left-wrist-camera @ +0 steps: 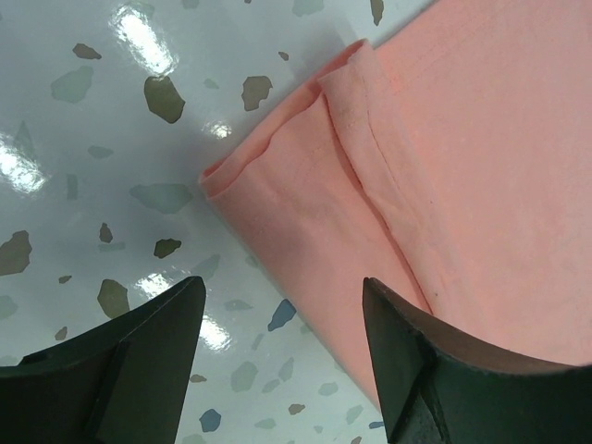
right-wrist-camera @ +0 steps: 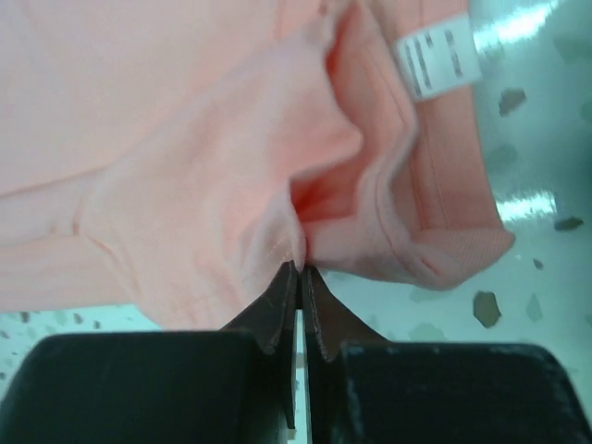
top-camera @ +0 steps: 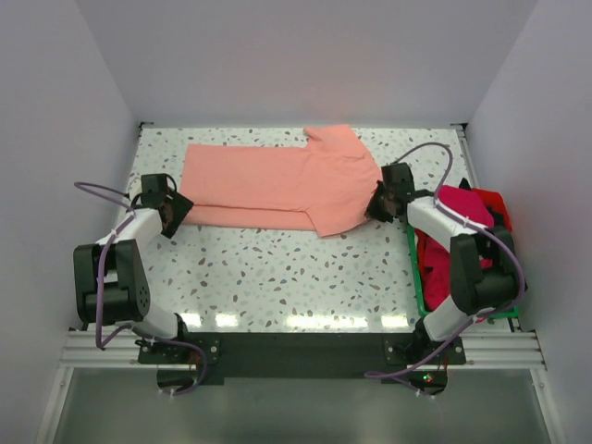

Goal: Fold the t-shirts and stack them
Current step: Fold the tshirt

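Note:
A salmon-pink t-shirt (top-camera: 277, 180) lies flat across the far half of the table, its lower long edge folded over. My left gripper (top-camera: 176, 215) is at the shirt's near-left hem corner, open (left-wrist-camera: 282, 287), with the hem's edge (left-wrist-camera: 305, 222) lying between and ahead of the fingers, untouched. My right gripper (top-camera: 377, 202) is at the neck end, its jaws shut (right-wrist-camera: 299, 268) on a pinched ridge of the pink t-shirt (right-wrist-camera: 185, 139) beside the collar and its white label (right-wrist-camera: 435, 60). More t-shirts, magenta (top-camera: 461, 205) and red (top-camera: 492, 198), are heaped at the right.
The green plastic tray (top-camera: 413, 268) holding the heap stands along the table's right edge, under the right arm. White walls close off the left, back and right. The speckled tabletop (top-camera: 296, 277) shows bare between the shirt and the arm bases.

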Controlling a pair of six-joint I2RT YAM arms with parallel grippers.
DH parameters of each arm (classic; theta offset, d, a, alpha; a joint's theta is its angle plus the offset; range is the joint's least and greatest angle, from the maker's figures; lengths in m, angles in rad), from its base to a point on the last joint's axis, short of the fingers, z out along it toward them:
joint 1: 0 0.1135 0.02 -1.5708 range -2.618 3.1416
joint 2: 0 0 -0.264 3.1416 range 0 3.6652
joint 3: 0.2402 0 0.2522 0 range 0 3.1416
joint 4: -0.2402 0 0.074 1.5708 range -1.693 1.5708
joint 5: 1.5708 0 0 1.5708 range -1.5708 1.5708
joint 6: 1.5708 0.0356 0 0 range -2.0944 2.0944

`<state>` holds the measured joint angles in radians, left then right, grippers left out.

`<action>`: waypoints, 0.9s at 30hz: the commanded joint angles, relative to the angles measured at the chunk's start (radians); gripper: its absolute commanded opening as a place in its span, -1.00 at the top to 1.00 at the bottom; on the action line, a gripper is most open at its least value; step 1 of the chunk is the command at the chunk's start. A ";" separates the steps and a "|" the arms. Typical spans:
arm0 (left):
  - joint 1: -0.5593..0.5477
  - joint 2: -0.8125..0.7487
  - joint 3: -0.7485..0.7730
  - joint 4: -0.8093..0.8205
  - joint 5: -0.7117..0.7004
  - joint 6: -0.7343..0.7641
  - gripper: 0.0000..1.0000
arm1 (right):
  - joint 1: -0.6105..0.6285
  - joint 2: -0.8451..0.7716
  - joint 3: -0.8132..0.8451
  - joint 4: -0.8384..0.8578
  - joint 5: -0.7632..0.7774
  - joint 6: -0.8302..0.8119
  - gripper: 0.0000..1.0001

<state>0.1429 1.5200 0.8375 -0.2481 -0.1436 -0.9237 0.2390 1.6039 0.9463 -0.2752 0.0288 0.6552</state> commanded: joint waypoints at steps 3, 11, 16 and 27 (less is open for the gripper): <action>0.003 -0.009 0.009 0.044 0.007 0.000 -0.47 | -0.001 0.031 0.176 -0.027 -0.053 -0.003 0.99; 0.003 0.000 0.012 0.044 0.013 0.005 -0.46 | -0.001 -0.004 0.097 -0.052 -0.032 -0.039 0.97; 0.003 0.002 0.012 0.036 0.007 0.008 -0.46 | -0.001 -0.082 -0.006 -0.045 0.000 -0.052 0.78; 0.004 0.005 0.008 0.044 0.013 0.008 -0.46 | -0.001 -0.095 -0.050 -0.032 0.034 -0.055 0.47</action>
<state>0.1429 1.5238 0.8375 -0.2481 -0.1333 -0.9234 0.2394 1.5108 0.8860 -0.3286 0.0357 0.6098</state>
